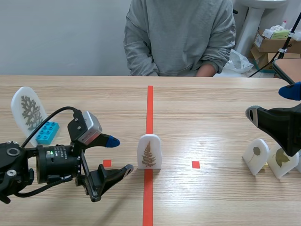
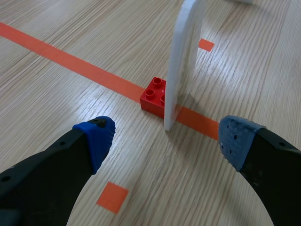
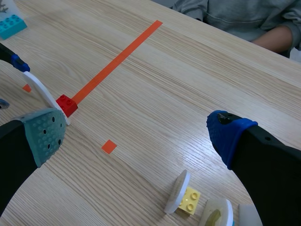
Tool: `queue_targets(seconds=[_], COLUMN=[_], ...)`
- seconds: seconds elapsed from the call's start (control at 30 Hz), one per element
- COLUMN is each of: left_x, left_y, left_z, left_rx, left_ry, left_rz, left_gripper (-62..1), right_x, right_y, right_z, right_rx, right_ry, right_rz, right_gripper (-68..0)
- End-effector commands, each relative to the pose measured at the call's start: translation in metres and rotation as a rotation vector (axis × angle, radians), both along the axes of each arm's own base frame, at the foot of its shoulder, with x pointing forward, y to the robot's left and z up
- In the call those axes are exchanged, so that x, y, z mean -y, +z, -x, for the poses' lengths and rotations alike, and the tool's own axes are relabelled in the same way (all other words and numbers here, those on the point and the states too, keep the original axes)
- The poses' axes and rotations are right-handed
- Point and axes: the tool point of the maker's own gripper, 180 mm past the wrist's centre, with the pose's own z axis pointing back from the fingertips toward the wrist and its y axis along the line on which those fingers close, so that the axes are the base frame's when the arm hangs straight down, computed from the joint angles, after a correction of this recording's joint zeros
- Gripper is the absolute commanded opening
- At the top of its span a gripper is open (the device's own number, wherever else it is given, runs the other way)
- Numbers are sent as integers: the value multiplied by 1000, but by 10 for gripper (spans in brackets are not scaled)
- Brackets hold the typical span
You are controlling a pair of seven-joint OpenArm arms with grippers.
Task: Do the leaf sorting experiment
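my left claw (image 1: 120, 154) low and level over the table, fingers spread wide around nothing, fern leaf card (image 1: 149, 151) upright on the centre tape line (image 1: 149, 103) just ahead, my right claw (image 1: 270, 102) raised, likewise spread wide

white fern card (image 1: 149, 151), red brick (image 2: 154, 96)

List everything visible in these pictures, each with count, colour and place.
fern card: one, white, upright on the middle tape line
red brick: one, red, at the fern card's foot
grey-leaf card: one, white, table's far left
blue brick: one, light blue, beside the grey-leaf card
round-leaf cards: at least two, white, table's right
yellow brick: one, yellow, at one round-leaf card's foot
boxes: some, brown, background right
table: one, light wood
person: one, grey sweater, across the table
left pincer: one, black, open, facing the fern card
right pincer: one, black, open, above the round-leaf cards
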Motion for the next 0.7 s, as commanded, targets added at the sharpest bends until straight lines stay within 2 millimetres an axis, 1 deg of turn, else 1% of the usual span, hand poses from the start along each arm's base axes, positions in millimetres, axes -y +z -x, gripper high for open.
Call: queue_targets(seconds=[0.0, 0.17, 0.27, 0.43, 0.67], left_x=[10, 26, 32, 39, 49], left_y=[12, 13, 10, 0, -3], left_z=[-4, -5, -6, -13, -16], left_rx=[27, 46, 47, 30, 28], left_ry=[-11, -10, -2, 37, 44], left_rz=[41, 52, 53, 59, 75], left_gripper=[-133, -133, -133, -134, -134], right_x=[2, 2, 2, 2, 2], right_y=[10, 10, 10, 10, 10], right_z=[-4, -4, -4, -4, -4], right_rx=[32, 32, 32, 33, 33], right_ry=[5, 5, 5, 5, 4], right_rz=[-2, -2, -2, -3, -6], right_gripper=[-54, -54, -54, -54, -54])
